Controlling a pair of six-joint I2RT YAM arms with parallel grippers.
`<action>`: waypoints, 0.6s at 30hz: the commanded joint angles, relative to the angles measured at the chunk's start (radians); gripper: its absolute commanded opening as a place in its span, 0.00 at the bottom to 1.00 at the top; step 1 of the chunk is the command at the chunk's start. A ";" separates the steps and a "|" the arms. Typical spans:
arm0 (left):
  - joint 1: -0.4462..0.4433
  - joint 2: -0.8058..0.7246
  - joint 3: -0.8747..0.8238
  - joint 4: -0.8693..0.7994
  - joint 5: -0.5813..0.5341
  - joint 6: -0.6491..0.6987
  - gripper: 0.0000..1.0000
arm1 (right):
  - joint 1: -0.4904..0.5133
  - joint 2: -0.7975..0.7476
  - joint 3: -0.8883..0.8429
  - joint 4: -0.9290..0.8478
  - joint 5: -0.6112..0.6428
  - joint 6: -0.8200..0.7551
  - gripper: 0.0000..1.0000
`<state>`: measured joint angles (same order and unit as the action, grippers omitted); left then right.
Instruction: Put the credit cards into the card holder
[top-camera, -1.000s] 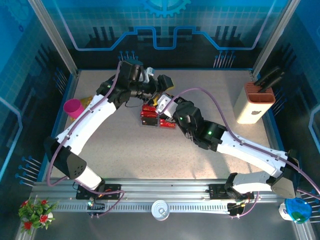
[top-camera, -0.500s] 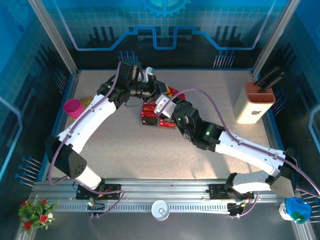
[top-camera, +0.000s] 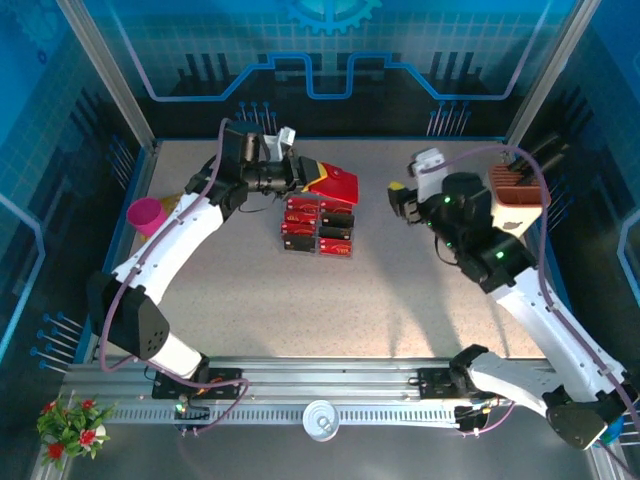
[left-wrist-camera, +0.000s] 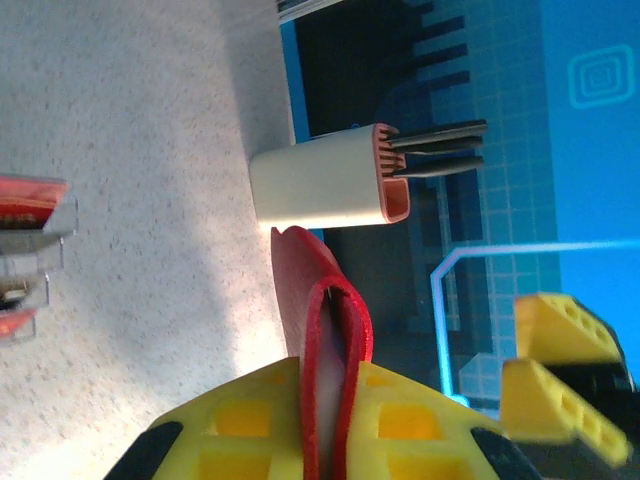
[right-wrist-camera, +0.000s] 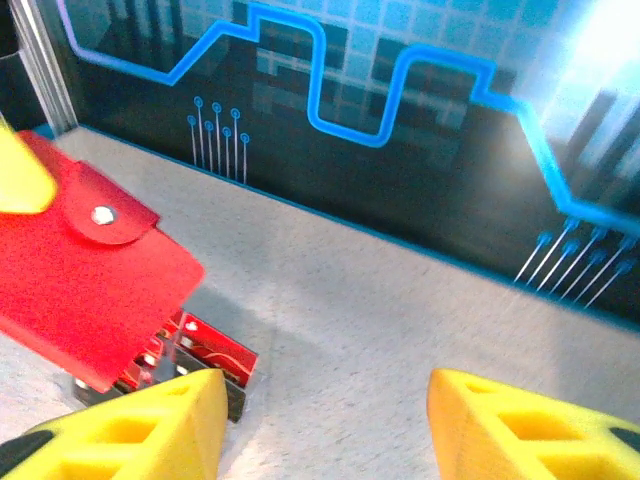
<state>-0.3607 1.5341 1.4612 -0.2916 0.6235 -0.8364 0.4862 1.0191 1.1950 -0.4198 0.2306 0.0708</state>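
Two arms flank the clear tray (right-wrist-camera: 243, 385), which lies on the speckled table (top-camera: 250, 290) with the credit cards (top-camera: 320, 228) lying in its compartments as red-and-black rectangles. The left gripper (top-camera: 303, 177) reaches to the far-left corner of the tray with its yellow fingers (left-wrist-camera: 250, 420) closed on the card holder (top-camera: 335, 183), pinching one edge of it. In the top view the holder lies over the far edge of the tray. In the left wrist view it stands edge-on between the pads, showing a red rim around a paler strip. From the right wrist view the holder shows a flat red face with a rounded flap and a metal snap, held off the table above the tray's far end, with a few cards visible in the tray beneath it. The right gripper (top-camera: 400, 200) hangs to the right of the tray, well apart from it. Its two yellow fingers (right-wrist-camera: 130, 425) are spread wide and nothing lies between them. A beige slotted block (top-camera: 510, 210) stands farther to the right of the tray, beyond the right gripper. A pink cup (top-camera: 147, 215) sits well to the tray's left.
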 joint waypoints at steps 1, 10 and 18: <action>0.020 -0.047 -0.010 0.099 0.121 0.175 0.00 | -0.127 0.055 0.030 -0.109 -0.442 0.301 0.60; 0.029 0.001 -0.022 0.281 0.281 0.111 0.02 | -0.202 0.166 -0.032 0.177 -0.877 0.624 0.68; 0.029 0.021 -0.028 0.345 0.303 0.052 0.01 | -0.232 0.191 -0.135 0.445 -0.956 0.823 0.70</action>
<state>-0.3374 1.5421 1.4494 -0.0147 0.8795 -0.7597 0.2790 1.1942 1.0931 -0.1398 -0.6453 0.7643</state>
